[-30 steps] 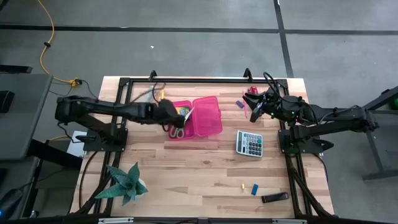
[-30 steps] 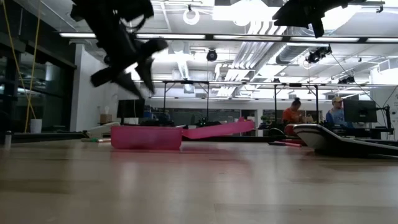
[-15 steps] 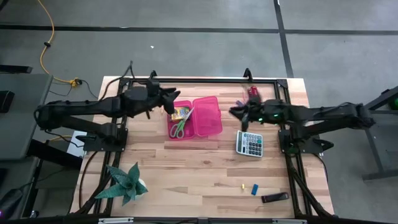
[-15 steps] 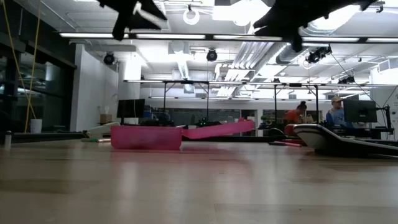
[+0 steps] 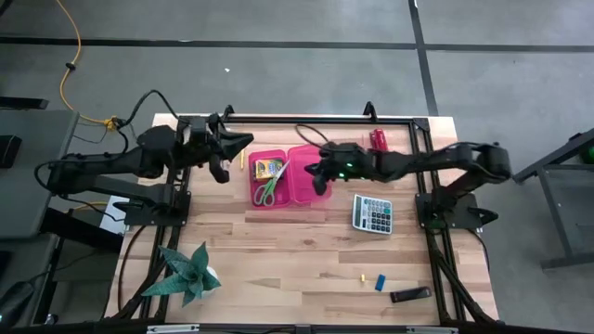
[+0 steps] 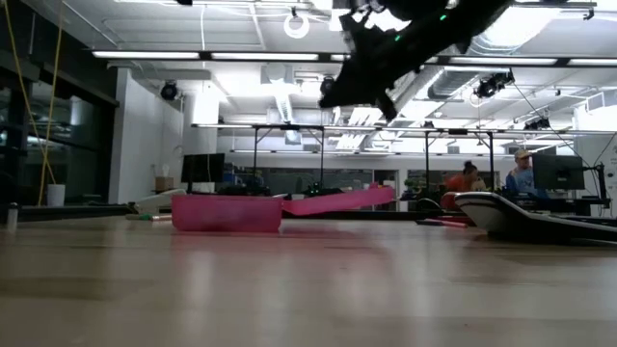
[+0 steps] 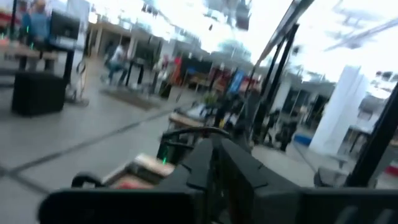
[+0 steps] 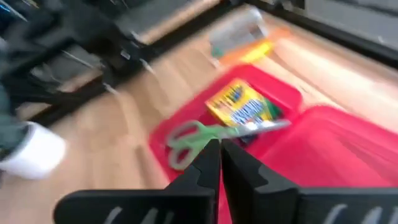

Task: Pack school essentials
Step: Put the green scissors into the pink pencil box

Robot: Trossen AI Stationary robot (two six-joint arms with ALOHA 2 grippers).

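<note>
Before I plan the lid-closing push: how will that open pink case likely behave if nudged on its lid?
The pink case looks like thin plastic, so probably light and apt to slide on the smooth wooden table. Its lid lies flat open, so it would likely hinge up rather than resist. The scissors and crayon box inside add only slight anchoring weight.
</note>
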